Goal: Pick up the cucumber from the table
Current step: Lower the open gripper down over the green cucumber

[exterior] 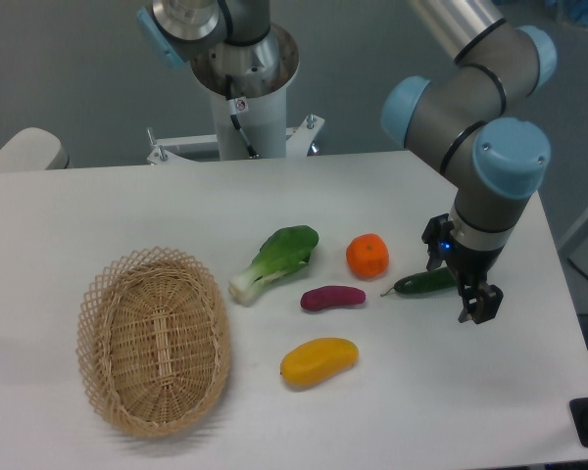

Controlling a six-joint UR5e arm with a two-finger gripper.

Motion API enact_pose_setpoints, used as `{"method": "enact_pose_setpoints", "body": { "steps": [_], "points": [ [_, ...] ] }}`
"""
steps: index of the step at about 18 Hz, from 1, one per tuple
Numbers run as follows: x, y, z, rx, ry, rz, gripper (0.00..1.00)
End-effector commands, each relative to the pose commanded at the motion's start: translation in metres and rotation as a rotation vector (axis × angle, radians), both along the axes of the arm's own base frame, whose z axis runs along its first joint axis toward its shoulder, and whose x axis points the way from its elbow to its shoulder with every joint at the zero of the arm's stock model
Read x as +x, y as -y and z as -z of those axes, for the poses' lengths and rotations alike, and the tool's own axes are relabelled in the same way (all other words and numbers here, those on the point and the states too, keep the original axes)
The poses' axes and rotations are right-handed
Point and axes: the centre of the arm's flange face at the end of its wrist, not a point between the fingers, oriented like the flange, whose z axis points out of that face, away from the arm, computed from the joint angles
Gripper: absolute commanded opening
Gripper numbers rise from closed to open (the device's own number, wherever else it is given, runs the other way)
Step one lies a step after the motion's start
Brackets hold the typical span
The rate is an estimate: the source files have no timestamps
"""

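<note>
Hand (455, 280) of dark metal hangs well above the right end of the cucumber (423, 284), one black finger (476, 303) showing in front of the vegetable and the other by the blue-lit wrist behind it. The two fingers stand wide apart above the cucumber's thick end, and do not touch it. Above it the arm rises in grey tubes with rounded pale blue caps.

That cucumber is slim, dark green and glossy, lying flat on the counter (108, 211) with its thin stem tip pointing left. The counter is white, smooth and flat, with a rounded corner at far left.

Just left of the stem tip sits a round orange fruit (367, 256) with a faintly dimpled skin. Near it, lower, lies a small purple sweet potato (332, 298), a stubby, matt, slightly curved shape. Beside that is a bok choy (273, 261), its leafy dark green top tapering to a pale white stalk end. Below them rests a smooth yellow mango (318, 360), oblong and shiny. At left stands an oval basket (153, 340) woven of tan wicker, with an open lattice rim and a tighter weave in its base.
</note>
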Motion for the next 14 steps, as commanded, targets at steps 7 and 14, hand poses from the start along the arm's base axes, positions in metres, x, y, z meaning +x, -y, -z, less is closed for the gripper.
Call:
{"method": "enact_pose_setpoints", "body": {
  "steps": [7,14],
  "points": [
    [-0.009,0.021,0.057,-0.138,-0.037,0.021,0.98],
    [-0.023,0.060,0.084,-0.159,-0.027,0.147,0.98]
  ]
}}
